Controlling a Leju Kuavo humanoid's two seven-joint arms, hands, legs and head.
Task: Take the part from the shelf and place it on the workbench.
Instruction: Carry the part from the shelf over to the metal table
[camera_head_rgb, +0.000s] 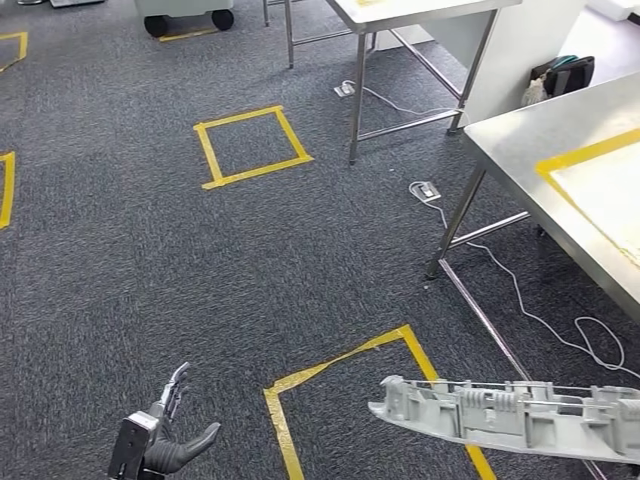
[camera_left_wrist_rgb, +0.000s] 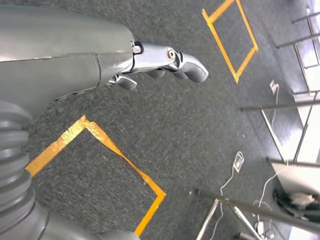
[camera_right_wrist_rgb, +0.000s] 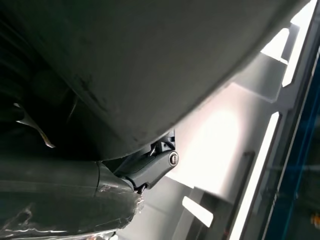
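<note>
The long grey plastic part (camera_head_rgb: 521, 415) is being carried low at the right of the head view, out over the carpet (camera_head_rgb: 151, 270) and a yellow tape square (camera_head_rgb: 362, 390) on the floor, still short of the tabletop (camera_head_rgb: 528, 150). The right hand (camera_right_wrist_rgb: 151, 167) is judged to be gripping it: in the right wrist view a broad dark underside, taken to be the part, is lying right against the fingers (camera_right_wrist_rgb: 166, 162), though the grip itself is being hidden. The left hand (camera_head_rgb: 170, 430) is being held low and empty, its fingers (camera_left_wrist_rgb: 181, 62) close together and slightly curled.

The step in hand is judged to be the carry to the workbench, the steel tabletop with a yellow taped area (camera_head_rgb: 596, 190) at the right. For it to be done well, the part should be kept level, since it is long and is being held near one end, so its free end may sag or swing. The table leg (camera_head_rgb: 456, 220) and the white cable (camera_head_rgb: 528, 310) on the floor should be cleared during the approach.

The part is looking like a moulded trim piece: pale grey, narrow, ribbed, with clips and small pockets along its length and one tapered end.
</note>
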